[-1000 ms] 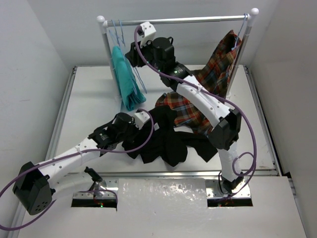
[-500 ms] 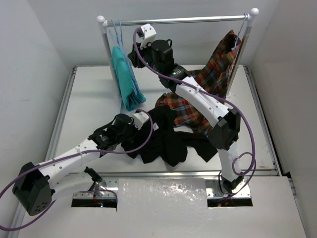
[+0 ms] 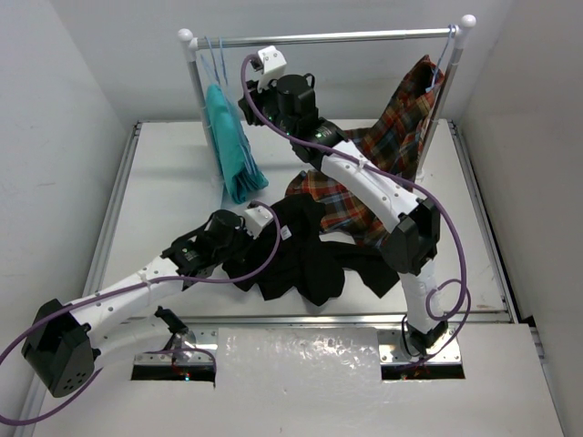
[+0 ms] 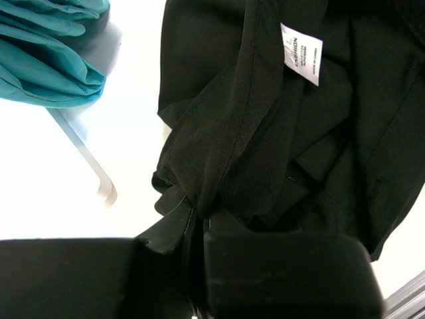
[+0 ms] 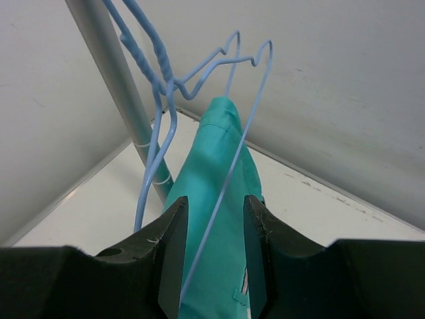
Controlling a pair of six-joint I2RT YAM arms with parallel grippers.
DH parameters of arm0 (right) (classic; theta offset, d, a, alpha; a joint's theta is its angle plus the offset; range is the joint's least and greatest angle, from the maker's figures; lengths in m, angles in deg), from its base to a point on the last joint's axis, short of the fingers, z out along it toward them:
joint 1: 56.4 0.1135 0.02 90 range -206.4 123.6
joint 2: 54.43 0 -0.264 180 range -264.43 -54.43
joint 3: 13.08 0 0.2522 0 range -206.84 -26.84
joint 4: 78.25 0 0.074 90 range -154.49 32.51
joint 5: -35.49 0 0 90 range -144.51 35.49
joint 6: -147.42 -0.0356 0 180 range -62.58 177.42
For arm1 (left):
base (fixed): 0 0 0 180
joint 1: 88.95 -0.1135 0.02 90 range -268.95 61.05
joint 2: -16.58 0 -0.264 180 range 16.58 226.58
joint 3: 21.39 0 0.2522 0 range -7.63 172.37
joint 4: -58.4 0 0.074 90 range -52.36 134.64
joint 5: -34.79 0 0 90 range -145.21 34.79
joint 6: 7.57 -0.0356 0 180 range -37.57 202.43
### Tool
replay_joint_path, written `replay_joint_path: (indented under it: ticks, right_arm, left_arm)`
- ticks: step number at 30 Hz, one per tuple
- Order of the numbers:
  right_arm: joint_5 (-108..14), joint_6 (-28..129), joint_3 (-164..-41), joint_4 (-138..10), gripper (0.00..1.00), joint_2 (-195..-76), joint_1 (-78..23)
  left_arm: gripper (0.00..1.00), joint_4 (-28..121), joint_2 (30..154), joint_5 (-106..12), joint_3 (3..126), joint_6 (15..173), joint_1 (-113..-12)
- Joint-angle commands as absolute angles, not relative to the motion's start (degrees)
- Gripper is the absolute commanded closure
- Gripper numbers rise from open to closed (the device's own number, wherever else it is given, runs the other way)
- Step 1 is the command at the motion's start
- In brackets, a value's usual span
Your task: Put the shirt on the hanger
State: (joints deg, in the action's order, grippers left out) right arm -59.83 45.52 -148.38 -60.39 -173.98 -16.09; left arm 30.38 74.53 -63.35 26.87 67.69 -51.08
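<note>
The black shirt (image 3: 310,259) is heaped near the middle of the counter (image 3: 164,209), toward 6 o'clock. A bunch of it is pinched tight in the left gripper (image 4: 198,222). The pale-blue hanger (image 5: 226,169) is hung on the rail (image 3: 346,37) at 11 o'clock, beside the teal garment (image 3: 232,146). Its wire is seen between the parted fingers of the right gripper (image 5: 212,246).

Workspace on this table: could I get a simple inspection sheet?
Surface: white table, partly under clothing.
Job's things: black fabric shirt, crumpled, central; pale-blue wire hanger at the left end of the silver rail with white knobs.
Clutter: teal garment hanging beside it; red-orange plaid shirt draped from the rail's right end.
End effectors: left end effector shut on the shirt; right end effector open just short of the hanger wire.
Cables: purple cables looping along both arms.
Surroundings: white walls.
</note>
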Motion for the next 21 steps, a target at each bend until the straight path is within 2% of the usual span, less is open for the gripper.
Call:
replay_joint_path:
  ticks: [1, 12, 21]
  right_arm:
    - [-62.7, 48.2, -149.4, -61.4, 0.62, -169.7, -15.9]
    - [-57.6, 49.5, -148.9, -61.8, 0.55, -167.7, -14.0]
    - [-56.9, 48.3, -150.5, -60.4, 0.57, -170.7, -13.9]
  left_arm:
    - [1.00, 33.2, 73.1, -63.7, 26.6, 67.4, -51.6]
    - [1.00, 33.4, 73.5, -63.6, 26.4, 67.3, -51.6]
    - [1.00, 33.6, 73.3, -63.8, 26.1, 67.2, -51.6]
